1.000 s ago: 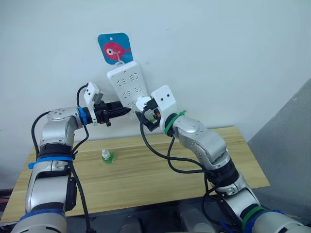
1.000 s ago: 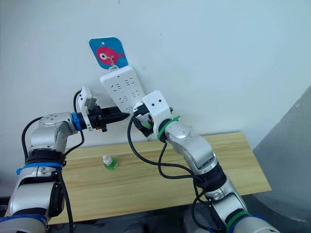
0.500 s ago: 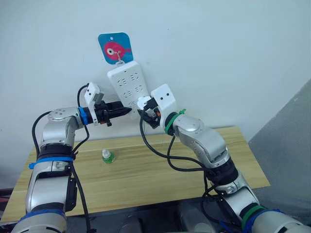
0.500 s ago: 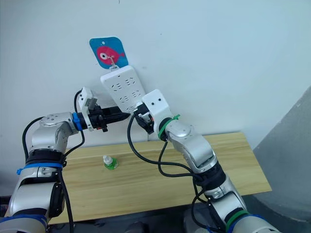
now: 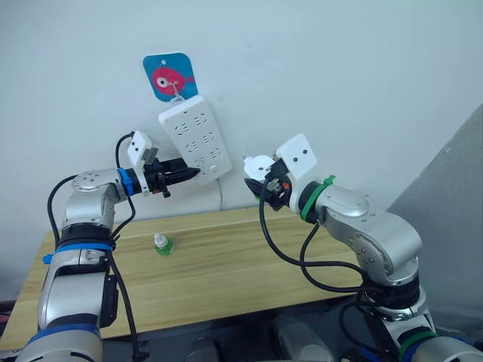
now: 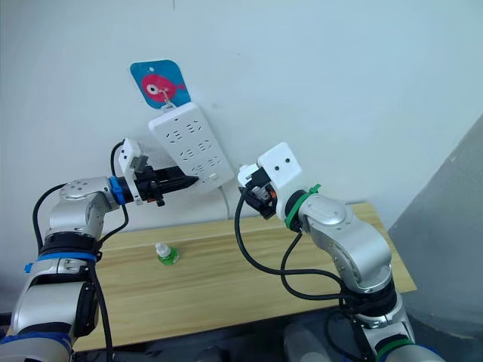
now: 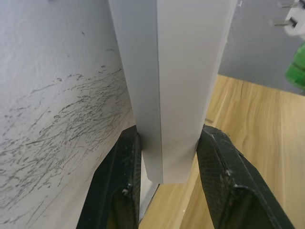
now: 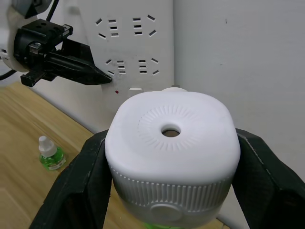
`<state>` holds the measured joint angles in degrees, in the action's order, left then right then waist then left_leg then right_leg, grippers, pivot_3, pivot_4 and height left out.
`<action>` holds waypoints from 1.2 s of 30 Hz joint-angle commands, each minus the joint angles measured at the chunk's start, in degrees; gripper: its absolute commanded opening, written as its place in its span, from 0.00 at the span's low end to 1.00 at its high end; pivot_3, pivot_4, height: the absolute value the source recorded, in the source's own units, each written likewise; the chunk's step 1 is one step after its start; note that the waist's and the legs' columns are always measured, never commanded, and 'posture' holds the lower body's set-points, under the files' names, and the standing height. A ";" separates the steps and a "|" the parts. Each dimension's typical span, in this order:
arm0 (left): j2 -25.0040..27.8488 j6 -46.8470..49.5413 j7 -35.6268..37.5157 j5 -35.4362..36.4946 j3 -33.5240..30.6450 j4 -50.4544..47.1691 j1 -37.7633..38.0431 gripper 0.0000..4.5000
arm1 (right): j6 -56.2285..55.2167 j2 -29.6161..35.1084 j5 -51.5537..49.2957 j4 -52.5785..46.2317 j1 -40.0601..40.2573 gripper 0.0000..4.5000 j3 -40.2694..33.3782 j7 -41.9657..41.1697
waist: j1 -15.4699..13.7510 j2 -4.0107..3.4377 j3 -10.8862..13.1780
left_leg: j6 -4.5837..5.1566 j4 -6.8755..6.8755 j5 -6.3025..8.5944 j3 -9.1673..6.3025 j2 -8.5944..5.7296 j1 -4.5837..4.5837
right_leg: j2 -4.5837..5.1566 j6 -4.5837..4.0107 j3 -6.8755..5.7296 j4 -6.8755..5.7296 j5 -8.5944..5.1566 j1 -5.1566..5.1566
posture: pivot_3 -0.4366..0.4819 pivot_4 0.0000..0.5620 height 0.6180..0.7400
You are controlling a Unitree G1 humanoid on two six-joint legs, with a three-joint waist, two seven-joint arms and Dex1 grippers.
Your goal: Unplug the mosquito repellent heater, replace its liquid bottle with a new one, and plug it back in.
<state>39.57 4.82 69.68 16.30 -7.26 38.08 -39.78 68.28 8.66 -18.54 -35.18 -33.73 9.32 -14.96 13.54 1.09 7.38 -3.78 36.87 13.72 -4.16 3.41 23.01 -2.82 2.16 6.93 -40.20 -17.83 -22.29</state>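
Note:
The mosquito repellent heater (image 8: 171, 143) is a small white rounded unit with a dark hole in its face. My right gripper (image 5: 266, 183) is shut on it and holds it in the air. It is clear of the wall, to the right of the white power strip (image 5: 192, 139). Green shows at the heater's underside. My left gripper (image 5: 186, 174) is shut on the strip's lower edge, one finger (image 7: 119, 181) on each side. A small green liquid bottle (image 5: 161, 243) with a white cap stands on the wooden table (image 5: 241, 264) below the left arm.
The power strip hangs tilted from a hook on a blue plate with a pink fish (image 5: 170, 75) on the white wall. Its white cord (image 5: 221, 197) drops behind the table. Black cables loop under the right forearm. A grey panel (image 5: 453, 188) stands at the right.
My right gripper has pulled the heater off the power strip and carried it right, away from the wall. The left gripper stays on the strip. The camera has shifted slightly.

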 commanded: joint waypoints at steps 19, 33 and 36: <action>-7.83 13.38 -23.80 13.98 -4.62 -66.01 39.15 1.00 | 3.96 -12.57 -16.64 -1.20 0.79 0.67 -22.53 2.47 | -2.67 0.04 -0.03 | -0.06 -0.49 0.02 -0.12 -0.04 -0.08 | 0.10 -0.36 -0.17 -0.01 -0.25 0.01 | 0.33 0.12 0.91; -19.49 7.02 -29.21 9.08 5.68 -59.57 29.91 1.00 | 6.17 -24.70 -38.94 1.81 -1.90 0.67 -34.78 22.78 | -1.34 -0.19 -0.23 | -0.05 -0.36 0.01 -0.06 -0.04 -0.11 | -0.02 -0.50 -0.10 -0.21 -0.17 -0.02 | 0.27 0.09 0.91; -20.37 5.35 -28.87 8.06 7.19 -58.45 29.06 1.00 | 3.54 -23.85 -45.34 3.38 -1.61 0.67 -34.16 27.99 | -0.81 -0.24 -0.27 | -0.05 -0.36 0.01 -0.06 -0.05 -0.10 | -0.02 -0.61 -0.10 -0.22 -0.11 -0.02 | 0.27 0.09 0.91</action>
<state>19.72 11.90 40.69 24.92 -0.63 -19.87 -9.67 74.35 -8.18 -59.07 -31.10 -32.97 -25.03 10.73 12.73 0.85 7.11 -3.82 36.51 13.73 -4.23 3.36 22.91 -2.84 1.56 6.83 -40.43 -17.94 -22.31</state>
